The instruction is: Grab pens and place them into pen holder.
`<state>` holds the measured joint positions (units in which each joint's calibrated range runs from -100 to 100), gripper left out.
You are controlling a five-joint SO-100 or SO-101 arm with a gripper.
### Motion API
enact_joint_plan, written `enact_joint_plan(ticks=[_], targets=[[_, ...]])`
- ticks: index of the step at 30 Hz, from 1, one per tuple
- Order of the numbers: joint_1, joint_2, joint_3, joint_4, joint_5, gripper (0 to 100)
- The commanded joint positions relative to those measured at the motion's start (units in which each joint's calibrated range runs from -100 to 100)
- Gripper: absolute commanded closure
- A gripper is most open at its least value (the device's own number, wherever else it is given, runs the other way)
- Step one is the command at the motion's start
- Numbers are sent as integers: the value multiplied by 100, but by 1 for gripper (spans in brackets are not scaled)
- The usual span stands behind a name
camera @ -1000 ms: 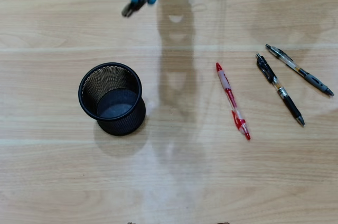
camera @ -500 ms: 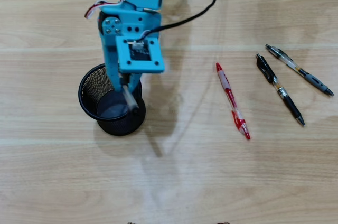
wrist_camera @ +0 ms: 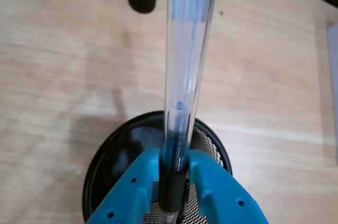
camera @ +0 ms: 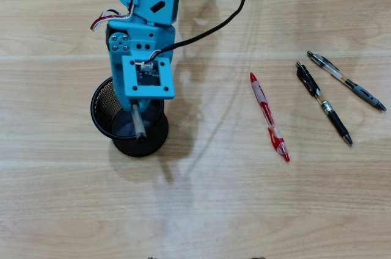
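Your tool (wrist_camera: 174, 174) is clamped on a clear pen (wrist_camera: 187, 55), its two blue fingers (wrist_camera: 134, 187) pinching the dark grip; the long axis runs from 12 to 6 o'clock in the wrist view, one end down inside the black mesh pen holder (camera: 102, 114). On the bench (camera: 201, 198), toward 3 o'clock, lie a red pen (camera: 269, 116) and two black pens (camera: 324, 103) (camera: 346, 80), each slanting from 11 to 5 o'clock.
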<state>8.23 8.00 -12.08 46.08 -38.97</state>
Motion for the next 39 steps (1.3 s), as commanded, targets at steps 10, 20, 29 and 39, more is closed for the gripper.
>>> enact_joint_plan(ticks=[10, 20, 29, 39], targets=[[104, -98, -109, -92, 117, 88], [-2404, 536, -2055, 2925, 28, 74], [-3944, 2395, -2309, 3725, -1409, 74], [-3557, 2514, -2273, 3673, -1352, 74]])
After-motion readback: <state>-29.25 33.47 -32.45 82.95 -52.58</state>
